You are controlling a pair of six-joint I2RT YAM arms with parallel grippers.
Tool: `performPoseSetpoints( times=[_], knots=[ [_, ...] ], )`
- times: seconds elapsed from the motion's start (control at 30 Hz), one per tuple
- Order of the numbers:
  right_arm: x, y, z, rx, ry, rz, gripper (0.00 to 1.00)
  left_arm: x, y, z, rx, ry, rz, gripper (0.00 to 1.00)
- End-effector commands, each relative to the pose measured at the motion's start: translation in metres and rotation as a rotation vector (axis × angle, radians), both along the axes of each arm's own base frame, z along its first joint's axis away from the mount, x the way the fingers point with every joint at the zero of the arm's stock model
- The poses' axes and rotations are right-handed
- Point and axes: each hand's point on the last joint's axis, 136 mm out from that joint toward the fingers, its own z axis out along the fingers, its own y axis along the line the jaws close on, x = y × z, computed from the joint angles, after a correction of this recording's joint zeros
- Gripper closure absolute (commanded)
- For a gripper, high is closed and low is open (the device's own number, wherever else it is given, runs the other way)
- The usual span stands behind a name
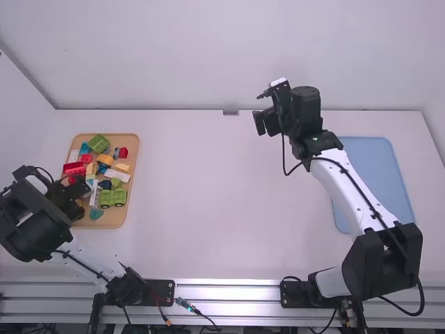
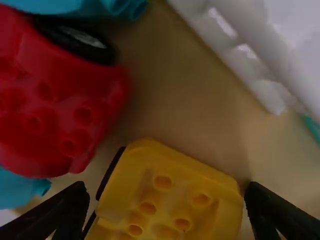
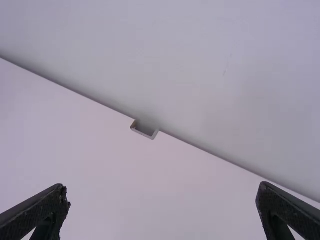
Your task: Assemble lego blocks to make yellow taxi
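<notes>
The yellow block [image 2: 165, 182] sits in the near-left part of the tan tray [image 1: 119, 213], at the table's left side. The left gripper [image 2: 167, 212] reaches down there with its fingers set at about the block's width, one against each side, so it appears to be held; whether it is clear of the tray floor cannot be told. The right gripper [image 3: 162, 200] hangs over the far part of the white table [image 1: 208, 209], fingers wide apart and empty.

The block looks like hard, smooth moulded plastic: probably light, stiff and hard to damage with a firm squeeze, but slick enough to twist if pinched high on its rounded upper edges. The best hold is low and square on the two opposite side walls, about midway along, leaving the studs on top free to take another piece. A lopsided pinch would likely turn it.

The red wheeled block [image 2: 50, 110] stands close beside it and the white block [image 2: 227, 37] a little farther off, so a straight lift seems safer than a slide. For joining, it will probably need steady downward pressure with the studs lined up, since stiff plastic will not give if it is skewed.
</notes>
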Motion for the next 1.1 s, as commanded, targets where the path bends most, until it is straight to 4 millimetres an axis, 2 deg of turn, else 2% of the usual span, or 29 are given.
performPoseSetpoints(
  times=[0.0, 0.17, 0.37, 0.53, 0.63, 0.9, 1.07],
  knots=[
    [0.003, 0.000, 0.013, 0.009, -0.025, -0.005, 0.01, 0.001, -0.008, -0.007, -0.058, -0.020, 0.055, 0.17],
    [0.003, -0.001, 0.012, 0.008, -0.022, -0.005, 0.01, -0.001, -0.012, -0.008, -0.073, -0.009, 0.056, 0.24],
    [0.003, -0.001, 0.012, 0.008, -0.023, -0.005, 0.01, -0.010, -0.003, -0.009, -0.023, 0.037, 0.015, 0.18],
    [0.003, 0.000, 0.012, 0.008, -0.023, -0.003, 0.01, -0.004, 0.003, -0.007, 0.010, 0.022, -0.008, 0.12],
    [0.003, 0.000, 0.012, 0.010, -0.023, -0.002, 0.01, -0.003, 0.002, -0.007, 0.012, 0.014, -0.095, 0.13],
    [0.001, 0.011, 0.015, 0.014, -0.036, 0.021, 0.01, -0.009, 0.002, 0.007, -0.015, 0.057, -0.139, 0.22],
    [0.000, 0.015, 0.017, 0.014, -0.042, 0.028, 0.01, -0.009, 0.005, 0.010, -0.007, 0.063, -0.145, 0.23]
  ],
)
